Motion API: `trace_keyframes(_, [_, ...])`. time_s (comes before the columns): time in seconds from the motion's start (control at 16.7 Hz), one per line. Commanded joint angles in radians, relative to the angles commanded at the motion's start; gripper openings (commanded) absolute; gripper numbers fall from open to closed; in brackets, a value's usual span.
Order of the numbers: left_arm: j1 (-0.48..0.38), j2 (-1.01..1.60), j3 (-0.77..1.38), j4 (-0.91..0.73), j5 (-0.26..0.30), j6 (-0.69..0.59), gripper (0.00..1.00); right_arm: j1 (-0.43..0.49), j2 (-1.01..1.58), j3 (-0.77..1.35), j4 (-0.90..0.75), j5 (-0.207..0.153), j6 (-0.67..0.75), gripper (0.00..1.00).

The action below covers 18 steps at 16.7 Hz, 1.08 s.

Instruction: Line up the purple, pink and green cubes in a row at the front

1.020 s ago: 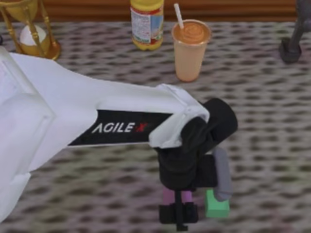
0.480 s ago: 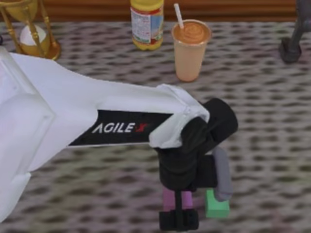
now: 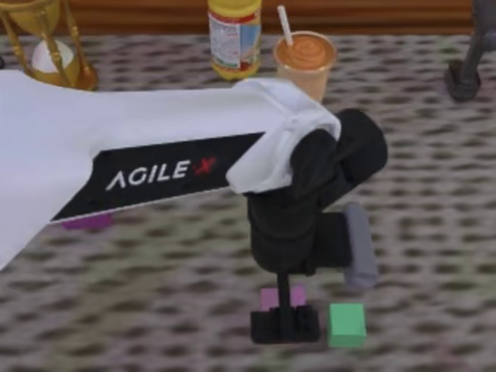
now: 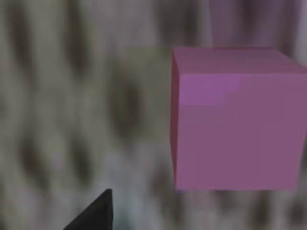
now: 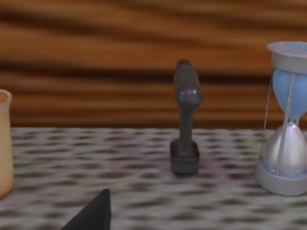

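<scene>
Since a second ago the left arm has swung back, uncovering more of the pink cube [image 3: 273, 297] and all of the green cube [image 3: 346, 324]. Nearest the front edge hangs the left gripper [image 3: 284, 324], whether parted or closed I cannot tell, just in front of the pink cube (matte, pale lilac-pink, flat on the table [image 3: 434, 232]). Beside it, apart, sits the small mint-green cube. Farther left, a sliver of the purple cube [image 3: 87, 222] shows under the arm. At the back stand a hourglass [image 3: 46, 46], bottle [image 3: 234, 37] and drink cup [image 3: 306, 66].

Matte pink cube [image 4: 237, 120] (smooth-faced)
</scene>
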Motion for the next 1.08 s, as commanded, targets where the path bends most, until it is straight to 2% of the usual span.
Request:
trace_keyframes(0.36, [0.001, -0.01, 0.015, -0.02, 0.0, -0.003, 1.0, 0.0, 0.0, 0.0, 0.0, 0.0, 0.0, 1.0])
trace_keyframes(0.54, [0.065, 0.002, 0.032, -0.026, -0.003, -0.068, 1.0, 0.0, 0.0, 0.0, 0.0, 0.0, 0.0, 1.0])
trace_keyframes(0.78, [0.25, 0.036, 0.067, -0.044, -0.006, -0.282, 1.0, 0.0, 0.0, 0.0, 0.0, 0.0, 0.0, 1.0])
trace_keyframes(1.08, [0.563, 0.08, 0.109, -0.068, -0.009, -0.655, 1.0, 0.0, 0.0, 0.0, 0.0, 0.0, 0.0, 1.0])
